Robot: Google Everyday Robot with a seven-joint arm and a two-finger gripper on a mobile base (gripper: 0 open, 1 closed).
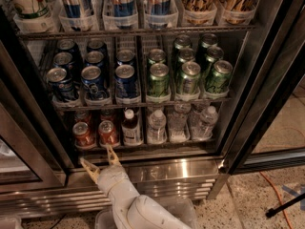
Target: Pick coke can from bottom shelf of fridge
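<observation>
The fridge (162, 168) stands open with wire racks of drinks. On the bottom shelf (143, 146) two red coke cans stand at the left front, one (84, 134) beside the other (108, 132), with more red cans behind them. My gripper (99, 157) is open just below and in front of these cans, at the shelf's front edge. One finger (89, 169) points left, the other (112, 154) points up toward the right can. It holds nothing.
A dark bottle (130, 127) and clear water bottles (156, 126) fill the rest of the bottom shelf. Blue cans (94, 79) and green cans (186, 75) stand on the rack above. The open glass door (267, 104) is at the right. An orange cable (276, 190) lies on the floor.
</observation>
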